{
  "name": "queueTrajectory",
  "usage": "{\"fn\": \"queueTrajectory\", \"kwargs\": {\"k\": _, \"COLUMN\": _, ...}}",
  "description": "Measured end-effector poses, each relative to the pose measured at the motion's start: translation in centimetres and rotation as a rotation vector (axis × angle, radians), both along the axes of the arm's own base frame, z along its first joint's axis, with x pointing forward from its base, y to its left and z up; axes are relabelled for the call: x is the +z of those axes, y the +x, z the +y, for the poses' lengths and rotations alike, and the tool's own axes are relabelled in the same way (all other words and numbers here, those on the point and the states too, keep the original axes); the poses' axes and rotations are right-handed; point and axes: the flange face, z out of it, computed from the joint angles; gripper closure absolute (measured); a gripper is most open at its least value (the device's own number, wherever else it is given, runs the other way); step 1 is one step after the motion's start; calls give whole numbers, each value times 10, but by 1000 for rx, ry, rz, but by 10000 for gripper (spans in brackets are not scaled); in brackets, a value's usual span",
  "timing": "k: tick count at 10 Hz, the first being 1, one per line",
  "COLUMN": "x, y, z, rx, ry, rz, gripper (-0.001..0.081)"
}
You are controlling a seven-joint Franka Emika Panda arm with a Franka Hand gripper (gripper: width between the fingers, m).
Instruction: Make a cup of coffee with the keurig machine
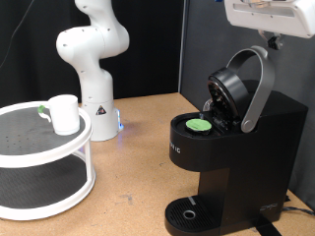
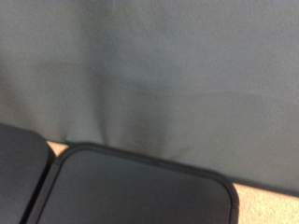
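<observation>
Keurig machine [image 1: 231,147] lid raised, green pod [image 1: 200,125] inside; cup [image 1: 64,113] on rack [image 1: 44,187]

Black machine, white cup, tan table

The keurig machine [image 1: 231,147] is matte black with a grey-silver lid handle [image 1: 258,88] — a green pod [image 1: 200,125] sits in it. The cup [image 1: 64,113] is white with green on its handle, on a white-rimmed rack [image 1: 59,202] with dark speckled shelves — the table [image 1: 138,167] is tan.

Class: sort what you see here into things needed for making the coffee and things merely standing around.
Needed: keurig machine, lid raised; green pod seated in it; cup on the white tiered stand; gripper, above the machine.

Standing around: white robot arm base; dark curtain.
</observation>
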Motion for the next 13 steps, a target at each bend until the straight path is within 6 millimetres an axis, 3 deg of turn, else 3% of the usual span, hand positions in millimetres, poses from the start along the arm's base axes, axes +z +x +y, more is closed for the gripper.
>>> {"fn": "queueTrajectory", "kwargs": {"k": 1, "x": 0, "y": 2, "z": -5, "rx": -9, "ry": -8, "rz": -7, "gripper": 791}}
{"fn": "queueTrajectory", "kwargs": {"k": 13, "x": 3, "y": 6, "z": -59, "rx": -37, "ry": -42, "rz": 9, "gripper": 806}}
